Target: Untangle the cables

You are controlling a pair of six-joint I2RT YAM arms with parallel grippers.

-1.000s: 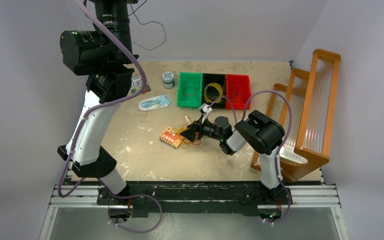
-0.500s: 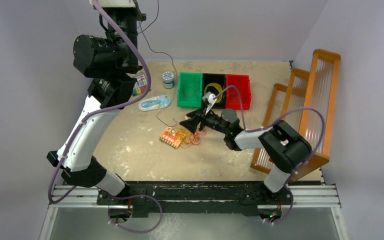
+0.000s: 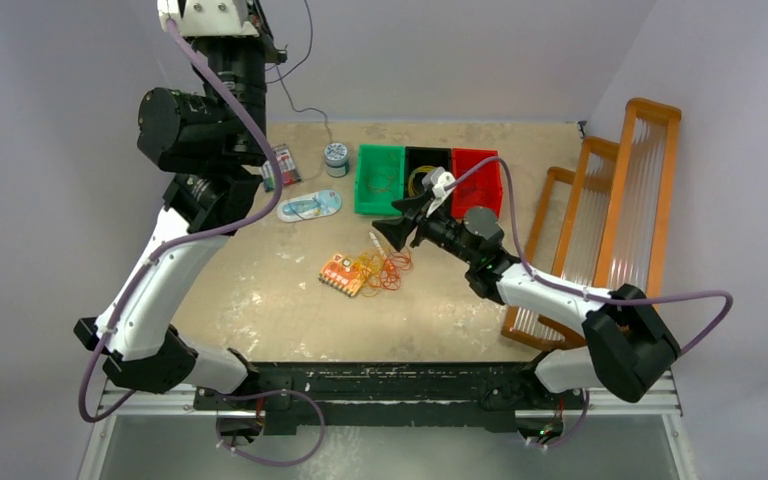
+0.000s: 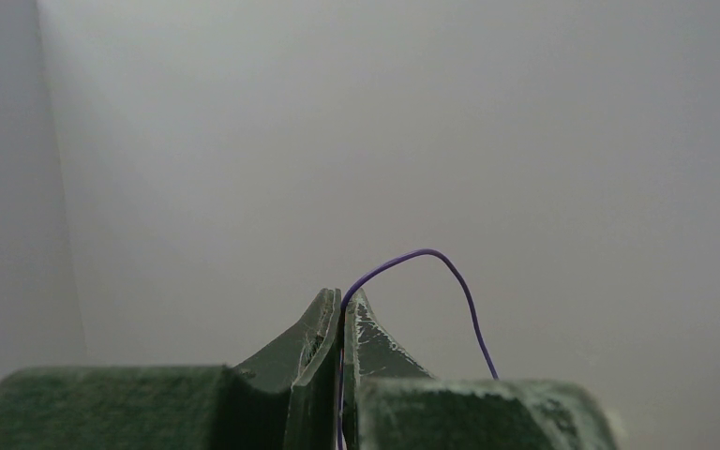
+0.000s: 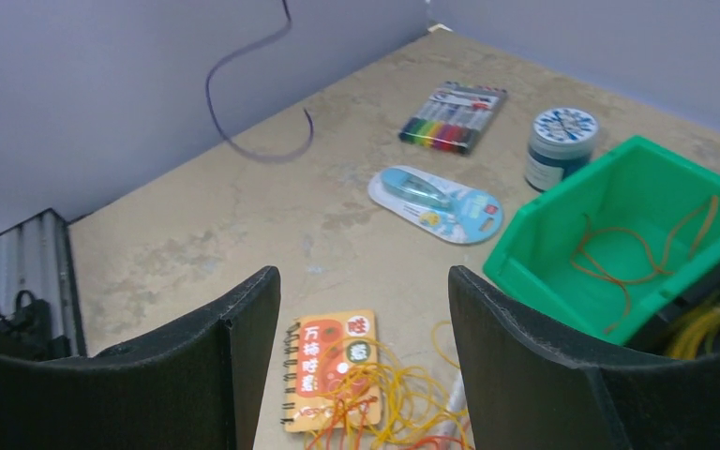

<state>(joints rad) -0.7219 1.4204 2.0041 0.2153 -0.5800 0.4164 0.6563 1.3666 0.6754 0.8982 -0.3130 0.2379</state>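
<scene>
A purple cable is pinched in the clenched left gripper and hung lengthwise downward from it, while a yellow-and-orange cable tangle is seen under the spread, empty right gripper on a scuffed beige tabletop enclosed by pale grey walls.

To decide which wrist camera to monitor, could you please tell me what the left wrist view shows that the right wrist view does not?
Only the left wrist view shows the left tool shut on the purple cable. Only the right wrist view shows the open right tool, an orange notebook, the yellow and orange cable tangle and a green bin. Both show that purple cable, arcing through the air.
</scene>
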